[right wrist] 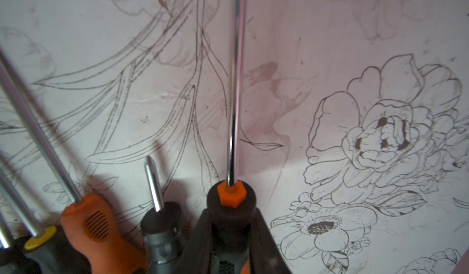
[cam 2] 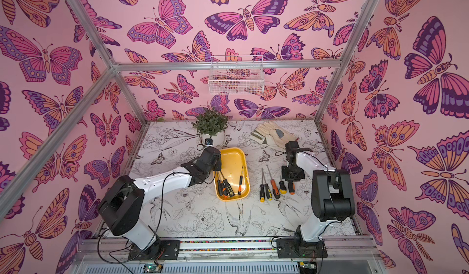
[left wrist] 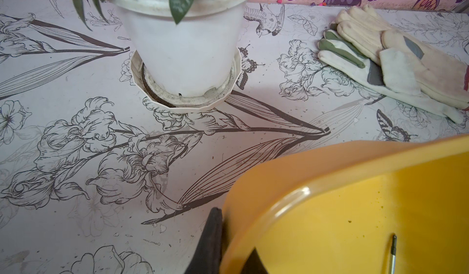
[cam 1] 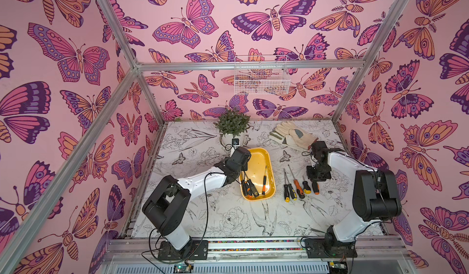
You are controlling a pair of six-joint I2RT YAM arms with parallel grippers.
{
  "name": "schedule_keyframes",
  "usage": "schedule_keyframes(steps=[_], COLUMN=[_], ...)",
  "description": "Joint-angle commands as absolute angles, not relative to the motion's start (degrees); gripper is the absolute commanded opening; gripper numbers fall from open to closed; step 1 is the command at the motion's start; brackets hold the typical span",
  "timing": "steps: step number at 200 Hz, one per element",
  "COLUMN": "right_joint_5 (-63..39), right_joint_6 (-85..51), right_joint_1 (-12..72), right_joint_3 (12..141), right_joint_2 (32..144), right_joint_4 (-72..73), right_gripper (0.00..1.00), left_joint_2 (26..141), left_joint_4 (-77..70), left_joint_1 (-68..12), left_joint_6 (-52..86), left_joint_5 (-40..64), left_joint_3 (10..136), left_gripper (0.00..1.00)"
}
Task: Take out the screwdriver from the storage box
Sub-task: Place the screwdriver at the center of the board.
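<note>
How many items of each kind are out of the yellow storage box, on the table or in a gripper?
Screwdrivers: 5, one of them in the right gripper
Gloves: 2
Potted plant: 1
Total: 8

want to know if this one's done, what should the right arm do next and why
Probably open the right gripper: it is shut on a screwdriver whose handle sits level with the other screwdrivers on the table, outside the storage box, so it seems placed.
</note>
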State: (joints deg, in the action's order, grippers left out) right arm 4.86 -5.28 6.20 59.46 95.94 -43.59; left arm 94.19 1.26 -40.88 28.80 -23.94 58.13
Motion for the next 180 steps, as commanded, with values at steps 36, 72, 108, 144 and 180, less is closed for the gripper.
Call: schedule_keyframes(steps=[36,72,108,144,180], right_joint_5=[1.9,0.7,0.4,0.5,0.6], right_joint_6=[-4.2,-4.1,-4.1,-4.2,-4.2], right_joint_1=[5.3,5.0,4.8,4.8,4.8], right_joint_3=[60.9,61.0,61.0,61.1,61.1], right_joint_2=[98.8,99.7,100.4,100.5,100.0], right_joint_4=[-43.2,-43.3,-43.3,-43.6,-43.6], right_gripper=[0.0,0.0,0.04,0.19,0.3], left_joint_2=[92.8,92.8,92.7,92.6,92.5], left_joint_4=[-1.1,-1.2,-1.2,-1.4,-1.5], left_joint_1=[-40.6,-40.5,-40.4,-40.4,-40.3], left_joint_6=[29.6,29.6,29.7,29.8,29.8], left_joint_5=[-23.8,-23.8,-23.8,-23.8,-23.7], left_joint_3=[57.1,57.1,57.0,56.8,56.7], left_gripper=[0.0,0.0,0.0,0.0,0.0])
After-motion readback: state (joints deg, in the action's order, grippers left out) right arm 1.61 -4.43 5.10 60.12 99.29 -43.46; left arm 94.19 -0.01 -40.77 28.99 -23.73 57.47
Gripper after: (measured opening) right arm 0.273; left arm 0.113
